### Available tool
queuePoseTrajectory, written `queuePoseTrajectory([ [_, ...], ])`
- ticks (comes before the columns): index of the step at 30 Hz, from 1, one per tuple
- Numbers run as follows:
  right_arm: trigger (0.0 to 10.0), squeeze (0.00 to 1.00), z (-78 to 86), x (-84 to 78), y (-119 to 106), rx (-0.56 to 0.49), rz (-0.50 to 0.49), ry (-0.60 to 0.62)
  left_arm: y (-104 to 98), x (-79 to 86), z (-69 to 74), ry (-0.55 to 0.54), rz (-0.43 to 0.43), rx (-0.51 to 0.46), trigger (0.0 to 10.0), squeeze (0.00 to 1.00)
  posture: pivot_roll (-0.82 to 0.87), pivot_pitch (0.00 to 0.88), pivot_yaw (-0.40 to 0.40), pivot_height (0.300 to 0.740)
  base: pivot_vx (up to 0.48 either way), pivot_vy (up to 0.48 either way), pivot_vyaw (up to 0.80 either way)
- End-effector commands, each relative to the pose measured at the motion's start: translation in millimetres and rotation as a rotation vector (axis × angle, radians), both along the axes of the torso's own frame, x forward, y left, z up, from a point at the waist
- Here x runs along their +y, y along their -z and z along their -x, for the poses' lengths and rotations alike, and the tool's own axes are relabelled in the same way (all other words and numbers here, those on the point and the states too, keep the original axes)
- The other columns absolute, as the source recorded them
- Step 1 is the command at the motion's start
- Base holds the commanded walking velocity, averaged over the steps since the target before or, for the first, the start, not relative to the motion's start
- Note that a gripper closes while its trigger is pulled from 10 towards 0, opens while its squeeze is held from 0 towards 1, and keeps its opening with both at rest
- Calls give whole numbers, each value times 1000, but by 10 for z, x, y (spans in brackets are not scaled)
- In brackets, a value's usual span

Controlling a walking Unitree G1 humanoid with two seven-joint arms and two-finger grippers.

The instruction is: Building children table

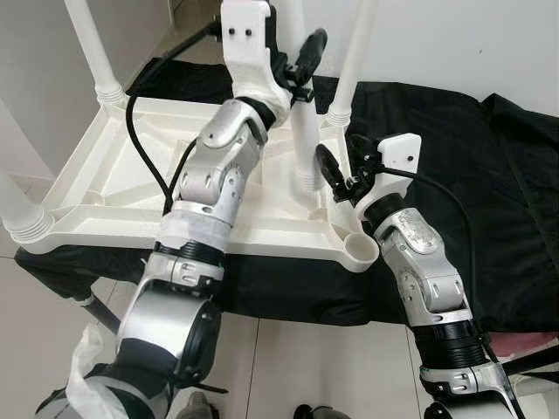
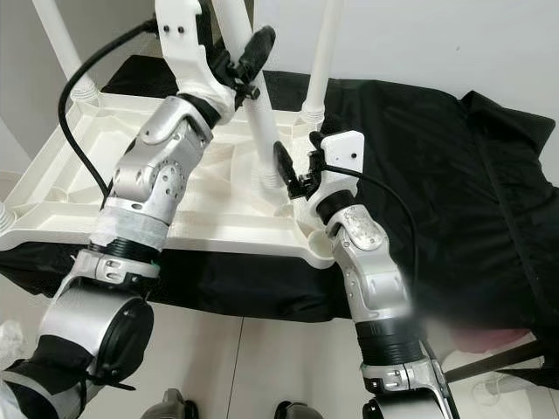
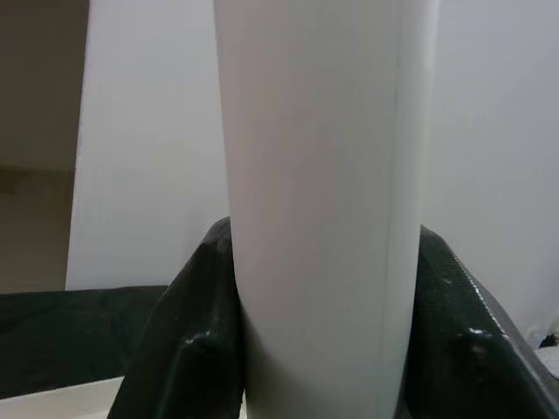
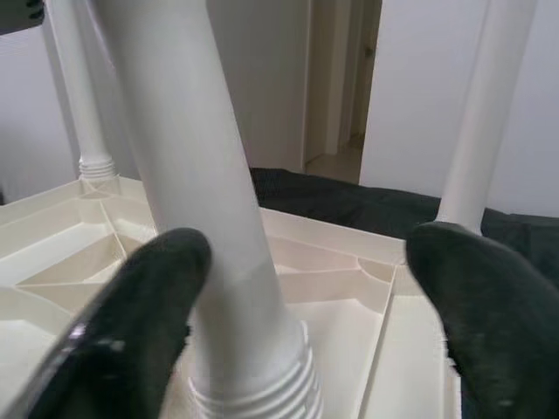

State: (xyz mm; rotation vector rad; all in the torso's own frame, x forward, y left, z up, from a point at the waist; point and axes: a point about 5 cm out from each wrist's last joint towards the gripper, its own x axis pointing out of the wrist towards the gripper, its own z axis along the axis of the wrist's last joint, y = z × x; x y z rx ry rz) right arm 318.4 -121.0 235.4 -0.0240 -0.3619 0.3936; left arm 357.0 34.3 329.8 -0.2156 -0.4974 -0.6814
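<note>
Plastic is what this little white table (image 1: 131, 175) looks to be made of, so it is likely light, stiff and smooth, and a bit slippery to hold. It lies upside down on a black cloth (image 1: 454, 148) spread over a low worktop, with its ribbed underside facing up. Three legs stand in the corner holes, and the near right corner socket (image 1: 361, 249) has no leg in it. One more leg, the loose leg (image 1: 301, 140), leans up from the middle of the underside, near that open socket. The left pincer (image 1: 297, 74) is closed around this leg high up, with a black finger (image 3: 188, 332) pressed on each side of the round tube. The right pincer (image 4: 306, 323) is spread wide apart near the ridged bottom end of the same leg, and it grips nothing; one finger (image 4: 131, 323) seems to sit just beside the tube. The leg is a hard tube that should not bend or squash, but its round, shiny side could turn or slide in a grip. A good place to hold looks like the straight part just above the ridges, squeezing across the tube. The ridged end likely needs a firm push or twist to seat in the socket.
</note>
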Motion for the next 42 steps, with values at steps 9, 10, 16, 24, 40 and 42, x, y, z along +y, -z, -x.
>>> queuePoseTrajectory([
  [9, 10000, 0, -1, -47, 57, 43, 97, -20, -79, -194, 174, 36, -6, -88, 10000, 0, -2, 90, -56, 740, 0, 0, 0],
  [10, 10000, 0, -4, -47, 63, 47, 104, -25, -78, -206, 182, 39, -6, -91, 10000, 0, -2, 90, -56, 740, 0, 0, 0],
  [16, 10000, 0, -53, -23, 87, 68, 156, -42, -79, -306, 273, 72, -17, -117, 10000, 0, -2, 92, -62, 740, 0, 0, 0],
  [24, 10000, 0, -167, 50, 32, 53, 191, -38, -56, -408, 347, 93, -33, -132, 10000, 0, 1, 91, -69, 740, 0, 0, 0],
  [40, 4941, 0, -289, 130, -35, 63, 253, -31, -66, -466, 389, 93, -39, -145, 10000, 0, 10, 79, -76, 740, 0, 0, 0],
  [42, 4235, 0, -287, 136, -11, 74, 257, -32, -72, -466, 393, 91, -40, -149, 10000, 0, 10, 78, -75, 740, 0, 0, 0],
])
